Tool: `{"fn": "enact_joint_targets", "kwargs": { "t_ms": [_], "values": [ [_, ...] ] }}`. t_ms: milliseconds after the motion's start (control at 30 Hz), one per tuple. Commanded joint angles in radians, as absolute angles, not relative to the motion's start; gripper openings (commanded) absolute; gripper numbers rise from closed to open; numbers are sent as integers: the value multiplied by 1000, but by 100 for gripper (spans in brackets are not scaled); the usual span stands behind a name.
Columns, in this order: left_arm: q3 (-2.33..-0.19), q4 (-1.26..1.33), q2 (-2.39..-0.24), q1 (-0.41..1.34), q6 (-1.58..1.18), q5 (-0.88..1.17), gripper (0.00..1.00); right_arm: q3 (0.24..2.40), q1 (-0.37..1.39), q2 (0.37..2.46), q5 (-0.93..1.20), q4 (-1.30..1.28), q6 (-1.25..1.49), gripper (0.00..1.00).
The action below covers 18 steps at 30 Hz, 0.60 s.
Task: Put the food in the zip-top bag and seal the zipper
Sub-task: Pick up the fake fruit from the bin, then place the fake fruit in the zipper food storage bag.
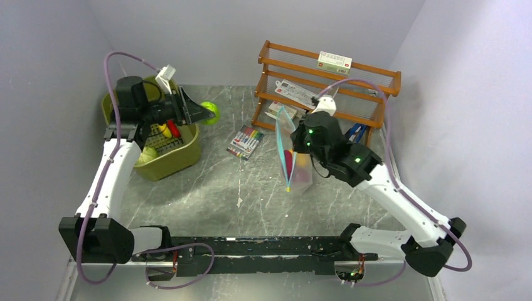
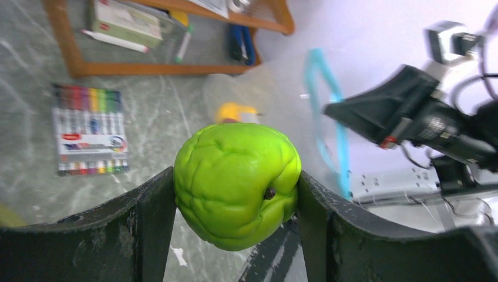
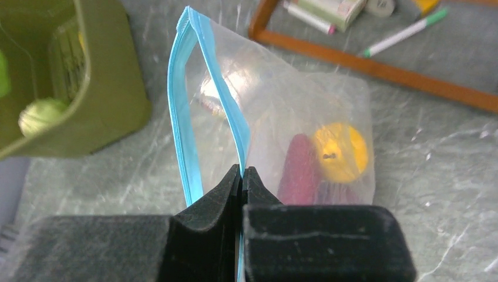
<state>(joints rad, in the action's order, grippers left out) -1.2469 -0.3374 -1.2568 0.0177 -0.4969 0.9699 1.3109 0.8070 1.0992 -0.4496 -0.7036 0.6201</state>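
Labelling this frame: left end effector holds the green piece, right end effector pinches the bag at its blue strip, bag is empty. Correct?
No, the zip-top bag is not empty: the right wrist view shows a yellow piece and a purple-red piece inside. The left end effector does hold the green piece, and the right end effector does pinch the blue strip.

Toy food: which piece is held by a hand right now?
The bright green lumpy piece, pinched in the left hand. The others lie in the olive tub or inside the clear bag.
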Motion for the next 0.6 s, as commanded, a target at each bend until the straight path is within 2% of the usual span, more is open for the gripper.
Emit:
{"fn": "enact_joint_targets", "kwargs": {
  "t_ms": [0,200,367,567],
  "values": [
    [-1171,-186,-1228,105,-602,1034,44,1153,810,1137,-294,-527,651,0],
    [-1062,-3,-1235,225,-740,1054,43,1022,809,1188,-141,-256,743,0],
    [-970,160,-1246,306,-866,1039,43,974,809,1202,-111,-175,778,0],
    [-972,168,-1280,385,-873,978,43,983,809,1209,-100,-157,788,0]
  ]
}}
